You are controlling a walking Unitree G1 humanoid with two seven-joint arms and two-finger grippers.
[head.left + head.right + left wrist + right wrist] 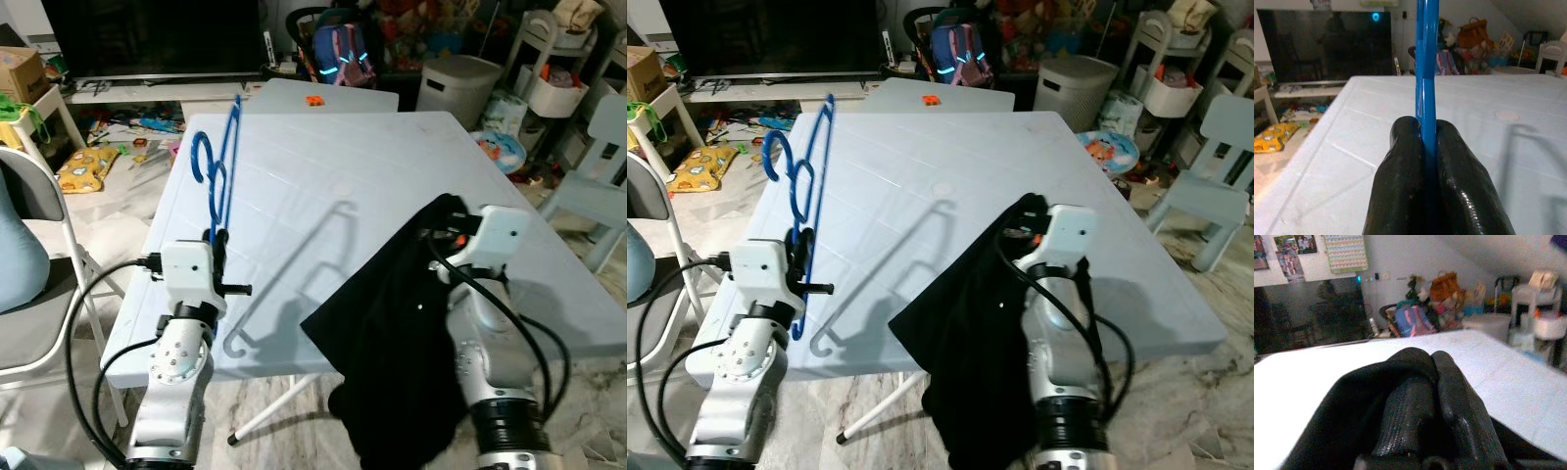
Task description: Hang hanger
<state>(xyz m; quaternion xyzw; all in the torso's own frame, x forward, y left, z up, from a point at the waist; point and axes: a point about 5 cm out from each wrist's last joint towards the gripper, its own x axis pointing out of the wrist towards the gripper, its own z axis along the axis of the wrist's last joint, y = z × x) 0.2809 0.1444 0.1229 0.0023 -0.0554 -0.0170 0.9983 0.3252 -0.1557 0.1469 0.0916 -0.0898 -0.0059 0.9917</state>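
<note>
Blue plastic hanger (217, 171) pinched in left claw (1425, 147), limp black cloth (392, 323) in right claw (1432, 382)

Lighting: I read even, bright indoor light. The table (323, 166) top is pale, mildly glared. The hanger (217, 176) casts a soft shadow toward 5 o'clock. Head views sharp. Wrist views: near black fingers (1400, 196) soft; right wrist background blurred, dim toward 9 o'clock.

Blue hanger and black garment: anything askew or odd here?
Nothing damaged. The left gripper pinches the blue hanger upright above the table; the right gripper holds the black garment, which droops past the table's near edge.
</note>
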